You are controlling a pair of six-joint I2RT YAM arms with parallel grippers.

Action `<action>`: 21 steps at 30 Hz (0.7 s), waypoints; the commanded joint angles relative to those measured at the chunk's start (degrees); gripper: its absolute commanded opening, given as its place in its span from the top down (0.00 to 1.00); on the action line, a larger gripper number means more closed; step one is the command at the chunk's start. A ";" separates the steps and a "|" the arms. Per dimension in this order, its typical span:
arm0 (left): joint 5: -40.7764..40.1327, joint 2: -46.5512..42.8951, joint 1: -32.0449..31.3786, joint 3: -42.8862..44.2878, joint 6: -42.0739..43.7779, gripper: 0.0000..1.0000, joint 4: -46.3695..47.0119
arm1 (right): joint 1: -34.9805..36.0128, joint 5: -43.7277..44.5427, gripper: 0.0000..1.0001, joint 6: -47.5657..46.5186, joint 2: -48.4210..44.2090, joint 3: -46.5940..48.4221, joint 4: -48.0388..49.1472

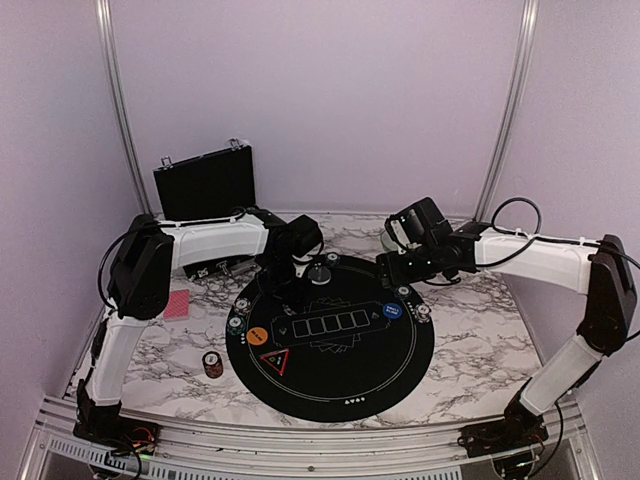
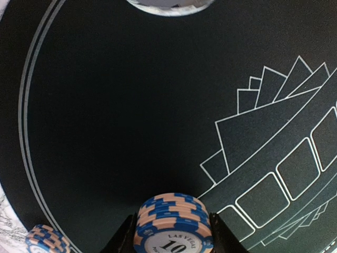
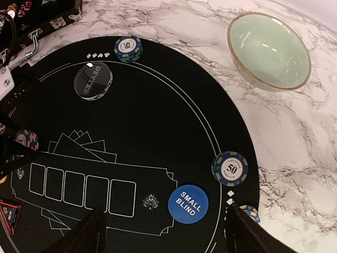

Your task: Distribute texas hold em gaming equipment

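**L gripper** (image 2: 171,240): jaws are closed tight on a blue-and-peach 10-value chip stack (image 2: 171,224). The stack is clamped at its sides btwn both fingers (image 2: 122,240). It is positioned over the black round mat (image 2: 116,132), L of the printed card boxes. Contact w/ the mat cannot be confirmed. A second blue-and-peach stack (image 2: 45,242) is seen at the mat's edge, nr the clamped one but apart from it.

**R gripper** (image 3: 166,234): jaws are spread wide and nothing is gripped. It is hung above the mat's R side. The blue SMALL BLIND disc (image 3: 188,204) is seen flat on the mat below, btwn the fingers in that view.

**Other items noted:**
- Near 50-value stack (image 3: 230,168) is set at the mat rim, just beside the blue disc.
- Far 50-value stack (image 3: 128,48) is set at the far rim.
- Dealer disc (image 3: 93,80) is laid flat nr the far rim.
- Orange disc (image 1: 258,336) is laid on the mat's L side.
- One pinkish-red card (image 1: 177,303) is laid on the marble table (image 1: 470,350), off the mat, L.
- A dark chip stack (image 1: 212,363) is stood on the marble by the mat's near-L edge.
- Pale green bowl (image 3: 268,50) is placed on the marble beyond the mat, R.
- Black case (image 1: 205,180) is placed at far L, lid up.
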 commanded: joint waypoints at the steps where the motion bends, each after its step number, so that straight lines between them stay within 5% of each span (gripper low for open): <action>1: -0.09 1.43 -0.90 2.02 -0.08 0.60 -2.82 | 0.56 -0.58 0.25 -0.38 -1.59 -0.56 1.23; 9: -1.81 1.93 -1.78 1.36 -0.28 0.56 -2.75 | 0.48 -0.81 0.25 -0.77 -1.53 0.12 0.88; 21: -3.71 -1.31 -1.60 2.38 0.68 0.31 -2.65 | 0.55 -1.67 0.25 -0.31 -1.15 1.06 0.08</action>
